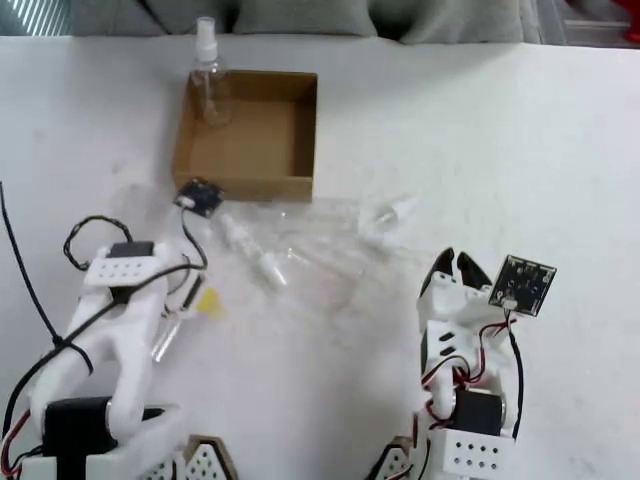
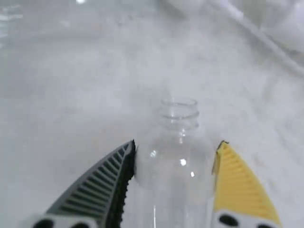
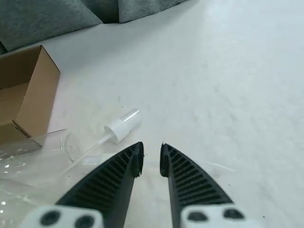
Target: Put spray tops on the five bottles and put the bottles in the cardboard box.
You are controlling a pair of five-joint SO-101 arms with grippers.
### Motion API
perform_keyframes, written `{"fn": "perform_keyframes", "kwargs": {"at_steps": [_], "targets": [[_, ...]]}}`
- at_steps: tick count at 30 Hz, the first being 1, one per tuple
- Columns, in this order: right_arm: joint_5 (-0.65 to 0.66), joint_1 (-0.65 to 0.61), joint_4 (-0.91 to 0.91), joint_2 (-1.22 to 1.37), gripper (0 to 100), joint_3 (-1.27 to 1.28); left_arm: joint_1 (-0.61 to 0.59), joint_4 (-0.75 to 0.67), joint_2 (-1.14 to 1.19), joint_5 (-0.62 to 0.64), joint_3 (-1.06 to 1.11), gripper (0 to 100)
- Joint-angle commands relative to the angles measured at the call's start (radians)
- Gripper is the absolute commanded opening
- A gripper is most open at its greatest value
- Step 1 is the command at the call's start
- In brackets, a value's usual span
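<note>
Left end effector [image 2: 176, 144]: closed on an open-necked clear bottle [image 2: 173, 166]. The grey finger [image 2: 114, 175] presses one side of the body and the yellow finger [image 2: 235, 175] the other. The threaded neck sticks out past the fingertips with no spray top on it. The bottle is low over the white worktop [image 1: 520, 130], and whether it touches the worktop can't be told. In the high view this arm is at the near left, with its yellow finger pointing toward the middle of the worktop.

Right end effector [image 3: 151, 146]: the two black fingers are barely parted, with a narrow gap between the tips. It holds nothing and touches nothing, and sits just above the bare worktop. In the high view it is at the near right, well apart from the left arm.

A loose spray top [image 3: 121, 125] lies on its side just ahead of the right fingertips, not touching them. Its thin tube trails back toward the clear bottles.

Clear bottles [image 1: 305, 250] lie on their sides between the arms and the box. They are see-through and overlap, so the count is unclear.

The cardboard box [image 1: 245, 184] is open at the far centre-left of the worktop. One capped bottle [image 1: 210, 85] stands upright in its far left corner with a spray top on.
</note>
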Motion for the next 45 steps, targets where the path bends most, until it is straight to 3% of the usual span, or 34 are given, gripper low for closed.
{"fn": "perform_keyframes", "kwargs": {"at_steps": [1, 8, 17, 25, 37, 42, 45], "targets": [[0.015, -0.008, 0.002, -0.012, 5.2, 0.008, -0.022, 0.006, -0.007, 0.103, -0.057, 26], [0.015, -0.008, 0.002, -0.012, 5.2, 0.008, -0.05, 0.041, 0.002, 0.316, -0.051, 35], [0.015, -0.008, 0.002, -0.012, 5.2, 0.008, -0.045, 0.046, -0.005, 0.316, -0.044, 36], [0.015, -0.008, 0.002, -0.012, 5.2, 0.008, -0.022, 0.015, 0.004, 0.061, -0.068, 27], [0.015, -0.008, 0.002, -0.012, 5.2, 0.008, 0.047, -0.011, 0.005, 0.021, -0.048, 27], [0.015, -0.008, 0.002, -0.012, 5.2, 0.008, 0.047, -0.009, 0.005, 0.021, -0.043, 38], [0.015, -0.008, 0.002, -0.012, 5.2, 0.008, 0.048, -0.012, 0.005, 0.018, -0.048, 37]]}}
